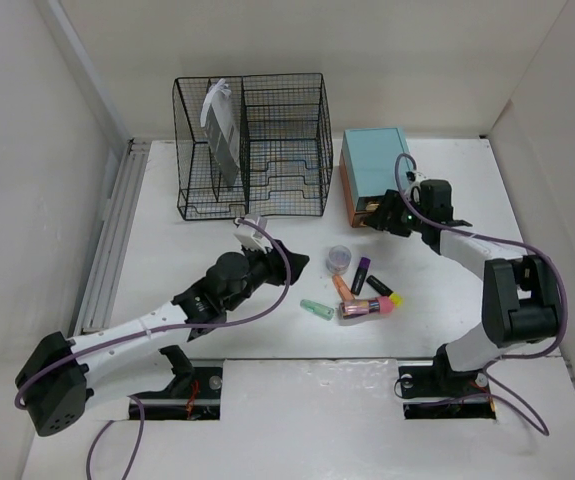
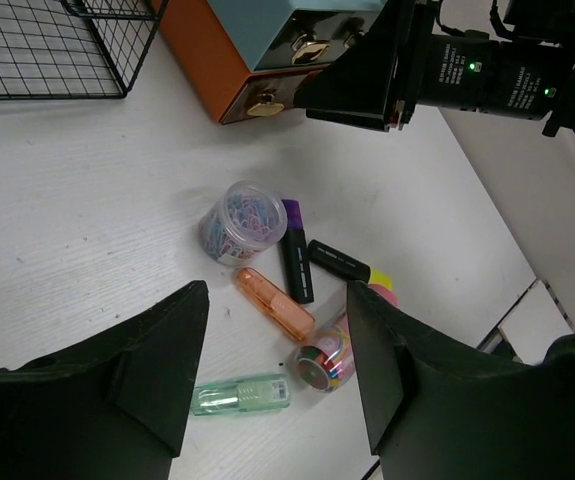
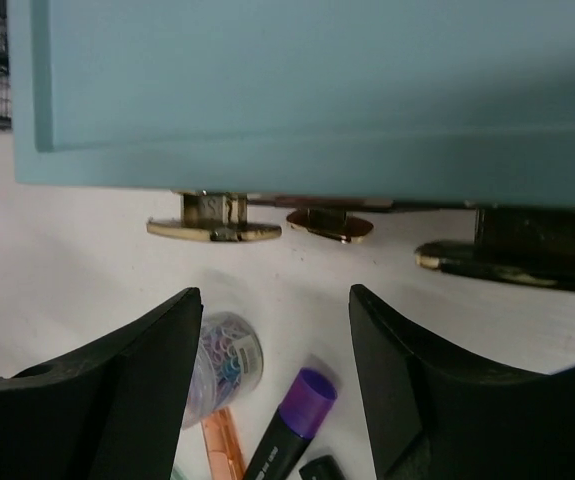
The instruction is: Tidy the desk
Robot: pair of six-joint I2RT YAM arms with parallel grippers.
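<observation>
On the white desk (image 1: pixel 167 240) a cluster lies between my arms: a clear paperclip jar (image 2: pixel 239 222), a purple-capped black highlighter (image 2: pixel 295 250), a black marker with a yellow cap (image 2: pixel 342 263), an orange case (image 2: pixel 275 303), a green case (image 2: pixel 242 393) and a jar of coloured bits (image 2: pixel 325 358) on its side. My left gripper (image 1: pixel 289 263) hovers open over the cluster's left side, holding nothing. My right gripper (image 1: pixel 380 216) stands open just in front of the teal-topped drawer box (image 1: pixel 372 165), facing its gold handles (image 3: pixel 214 230), with nothing between its fingers.
A black wire-mesh file rack (image 1: pixel 252 145) with papers in one slot stands at the back left. The drawer box has orange sides and sits right of the rack. White walls enclose the desk on the left, back and right.
</observation>
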